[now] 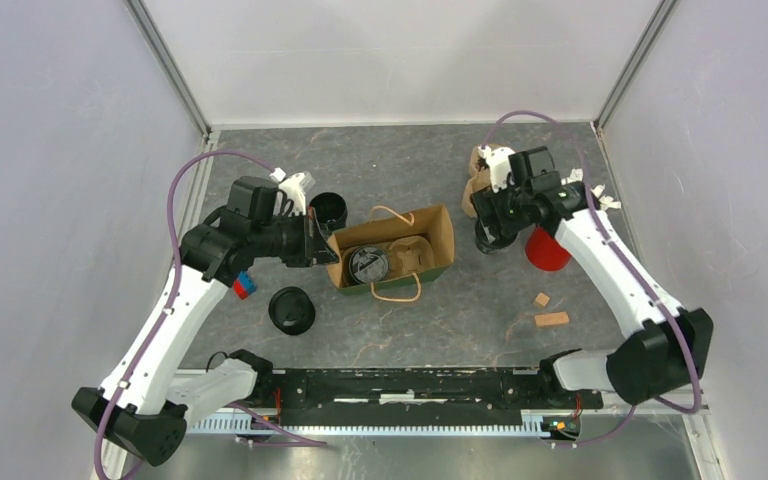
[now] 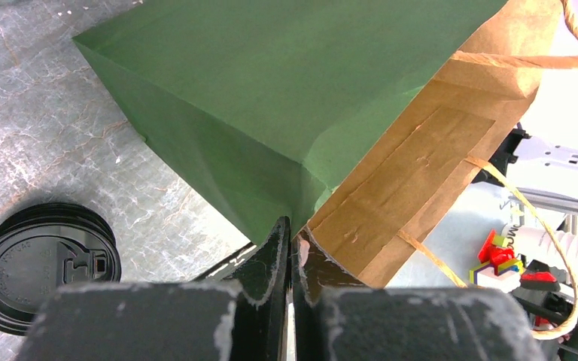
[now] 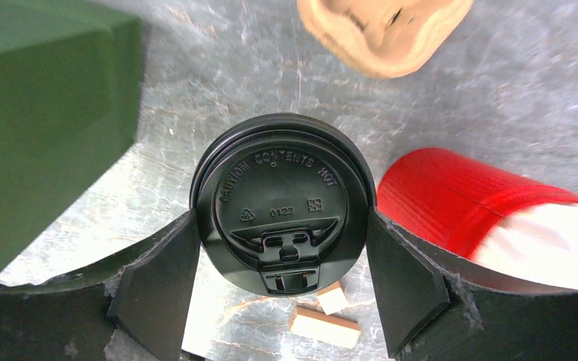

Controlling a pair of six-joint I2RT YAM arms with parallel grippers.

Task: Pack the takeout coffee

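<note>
The green paper bag (image 1: 430,232) stands open mid-table with one lidded black coffee cup (image 1: 368,264) inside it. My left gripper (image 1: 322,243) is shut on the bag's left rim; in the left wrist view its tips (image 2: 293,227) pinch the paper edge of the bag (image 2: 271,98). My right gripper (image 1: 488,232) is right of the bag, its fingers pressed on both sides of another lidded cup (image 3: 282,199). A black cup (image 1: 291,310) (image 2: 41,263) lid lies on the table by the left arm. An open black cup (image 1: 328,210) stands behind the bag's left corner.
A red cup of white packets (image 1: 547,250) (image 3: 466,207) stands right beside the held cup. The tan pulp carrier (image 1: 478,178) (image 3: 380,30) lies behind it. Two small wooden blocks (image 1: 550,319) lie at front right. A red and blue block (image 1: 244,288) sits under the left arm.
</note>
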